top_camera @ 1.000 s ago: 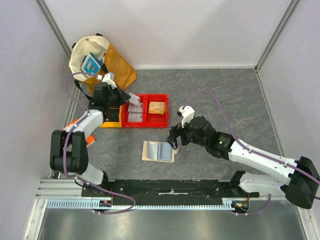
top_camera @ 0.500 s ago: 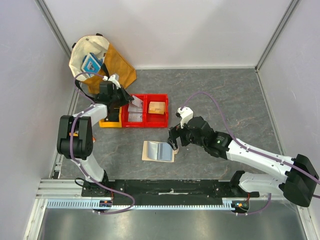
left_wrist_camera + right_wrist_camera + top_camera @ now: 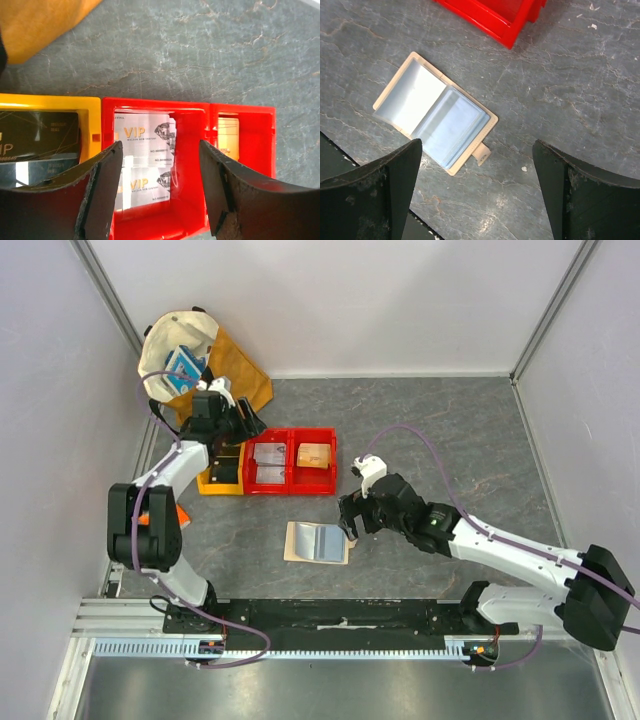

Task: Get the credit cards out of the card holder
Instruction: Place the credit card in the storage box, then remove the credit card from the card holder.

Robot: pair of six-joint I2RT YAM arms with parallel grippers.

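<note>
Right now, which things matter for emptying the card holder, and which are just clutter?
Job: card holder, white cards, dark card, gold cards.
Lying about: cloth bag, blue box.

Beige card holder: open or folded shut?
Open: the beige folding card holder lies spread flat, both blue-grey sleeves facing up, snap tab loose.

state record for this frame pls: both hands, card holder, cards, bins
card holder: lying open on the table, clear sleeves up; whether cards remain inside: cannot tell
left hand: open, holding nothing, over the left compartment of the red bin
right hand: open, holding nothing, above the card holder
white cards: lying in the red bin's left compartment
red bin, right compartment: gold cards
yellow bin: dark card inside
</note>
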